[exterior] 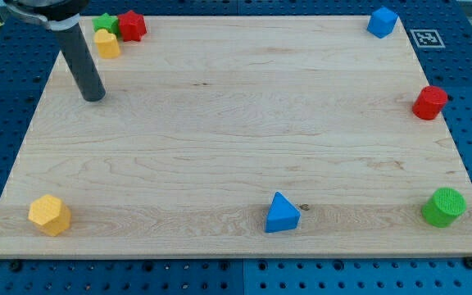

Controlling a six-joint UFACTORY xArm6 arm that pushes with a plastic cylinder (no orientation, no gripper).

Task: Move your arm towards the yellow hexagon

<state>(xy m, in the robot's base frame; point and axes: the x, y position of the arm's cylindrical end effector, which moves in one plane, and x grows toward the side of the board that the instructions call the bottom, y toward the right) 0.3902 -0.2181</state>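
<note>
The yellow hexagon point(49, 215) lies near the bottom left corner of the wooden board point(236, 123). My tip point(93, 97) rests on the board near the top left, far above the hexagon in the view. It is just below and left of a cluster of three blocks: a yellow block point(106, 43), a green star point(103, 23) and a red block point(132, 25). The tip touches none of them.
A blue cube point(382, 21) sits at the top right. A red cylinder point(429, 102) is at the right edge. A green cylinder point(444, 206) is at the bottom right. A blue triangle point(282, 213) lies at the bottom middle.
</note>
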